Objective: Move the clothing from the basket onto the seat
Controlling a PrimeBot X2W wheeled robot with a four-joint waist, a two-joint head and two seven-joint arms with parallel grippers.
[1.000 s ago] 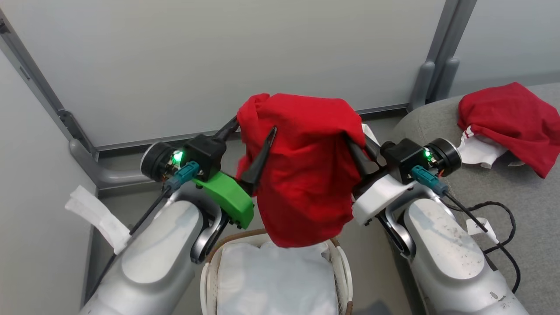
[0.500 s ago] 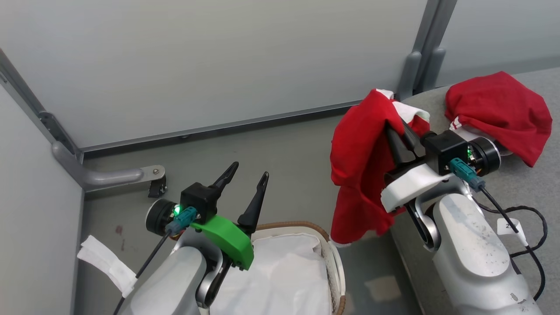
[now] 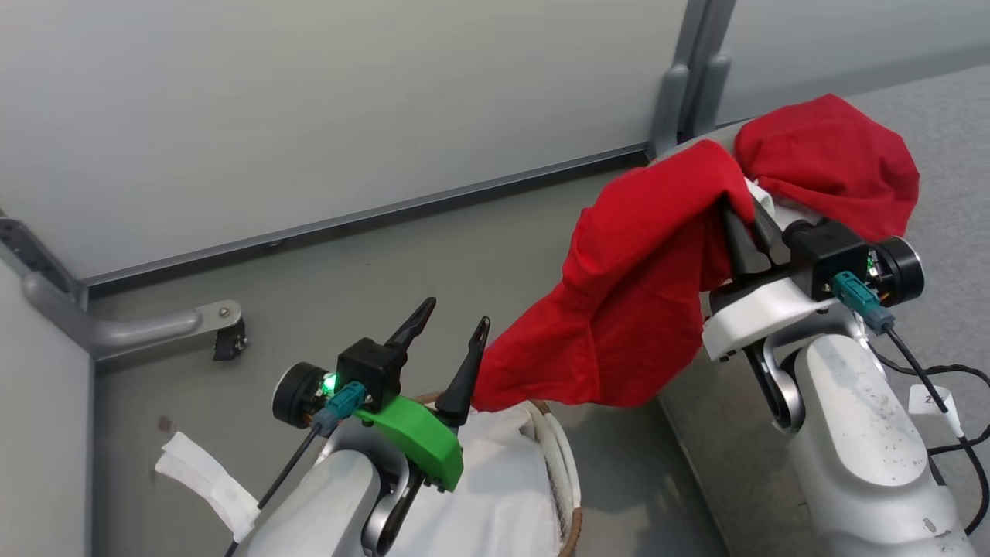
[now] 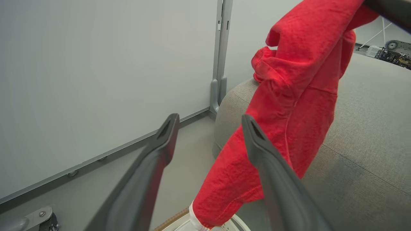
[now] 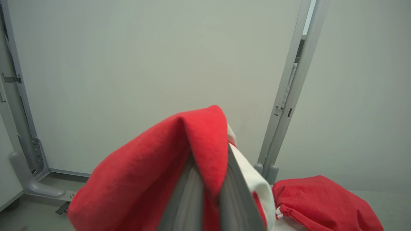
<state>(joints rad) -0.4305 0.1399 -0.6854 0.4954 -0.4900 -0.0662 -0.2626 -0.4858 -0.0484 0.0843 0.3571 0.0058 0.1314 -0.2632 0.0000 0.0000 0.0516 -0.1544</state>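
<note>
Clothing [image 3: 634, 309] hangs from your right fingers [image 3: 739, 240], clamped on it, beside the seat [image 3: 955, 155] edge; a second garment [image 3: 835, 162] lies on the seat. The held hem dangles near the basket [image 3: 553, 456] rim and your spread, empty left fingers [image 3: 468, 363], and could snag there. The basket shows its liner [image 3: 503, 495], no red.

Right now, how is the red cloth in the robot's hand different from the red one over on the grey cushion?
The held garment hangs in the air, pinched in the right hand; the other garment lies on the seat. The held garment drapes long, its low end over the basket; the other garment sits bunched in a heap. Both are bright red.
</note>
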